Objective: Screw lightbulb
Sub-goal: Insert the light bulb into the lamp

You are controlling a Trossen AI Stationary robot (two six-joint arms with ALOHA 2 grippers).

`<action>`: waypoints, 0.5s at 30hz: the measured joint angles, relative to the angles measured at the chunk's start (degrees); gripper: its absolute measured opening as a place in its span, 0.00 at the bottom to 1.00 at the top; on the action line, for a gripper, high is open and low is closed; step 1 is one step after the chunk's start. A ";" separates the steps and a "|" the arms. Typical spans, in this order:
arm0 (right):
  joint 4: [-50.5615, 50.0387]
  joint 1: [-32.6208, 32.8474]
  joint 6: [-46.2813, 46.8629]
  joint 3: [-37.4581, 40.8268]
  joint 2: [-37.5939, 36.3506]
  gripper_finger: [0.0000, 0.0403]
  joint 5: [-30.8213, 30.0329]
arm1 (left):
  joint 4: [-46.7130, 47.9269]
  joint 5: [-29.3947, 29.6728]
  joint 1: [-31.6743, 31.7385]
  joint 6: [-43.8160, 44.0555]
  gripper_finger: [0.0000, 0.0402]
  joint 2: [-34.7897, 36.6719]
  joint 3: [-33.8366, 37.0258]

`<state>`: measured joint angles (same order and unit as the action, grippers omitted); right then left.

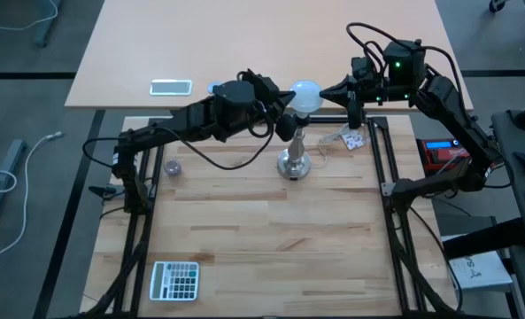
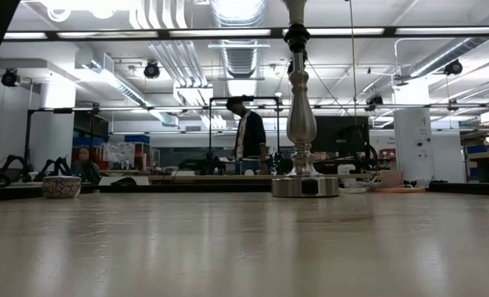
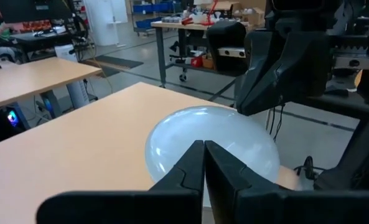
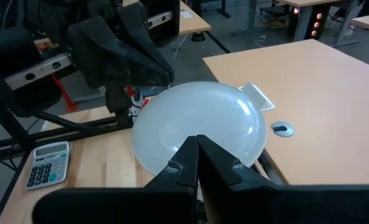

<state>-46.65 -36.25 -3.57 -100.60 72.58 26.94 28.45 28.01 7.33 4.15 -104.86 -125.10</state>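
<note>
The white frosted lightbulb stands high over the far middle of the table, above the silver stand. In the low view the stand's stem rises to a dark socket; the bulb itself is cut off by that picture's top edge. My left gripper is shut at the globe's left side. My right gripper is shut at its right side. Each wrist view shows the globe just past the closed fingertips, with the other gripper beyond it. My left gripper has its shut fingertips against the globe's left side, coming level from the table's left. The bulb stays upright over the stand. My right gripper has its shut fingertips against the globe's right side, coming level from the table's right. The globe sits between the two grippers.
A calculator lies at the near left. A small patterned bowl sits at the left, and white scraps lie right of the stand. A phone lies on the far table. A person stands beyond the table.
</note>
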 joint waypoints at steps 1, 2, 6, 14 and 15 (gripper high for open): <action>0.00 0.00 -0.02 0.02 0.00 0.00 0.00 | -0.11 0.00 -0.09 0.27 0.01 0.00 0.00; 0.00 -0.01 0.01 0.01 0.00 0.00 -0.01 | -0.41 0.00 -0.15 0.66 0.01 0.00 0.00; -0.02 0.00 0.13 0.02 -0.09 0.00 -0.02 | -0.92 0.00 -0.59 1.35 0.06 0.00 0.00; -0.04 -0.02 0.73 0.02 -0.13 0.00 -0.02 | -1.45 -0.11 -1.81 1.78 0.13 0.02 0.00; -0.02 -0.02 0.76 0.02 -0.13 0.00 -0.02 | -1.43 -0.13 -1.81 2.04 0.13 0.02 0.00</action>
<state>-46.68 -36.27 -2.81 -100.57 72.44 26.92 27.03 27.88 5.52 6.18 -104.84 -125.10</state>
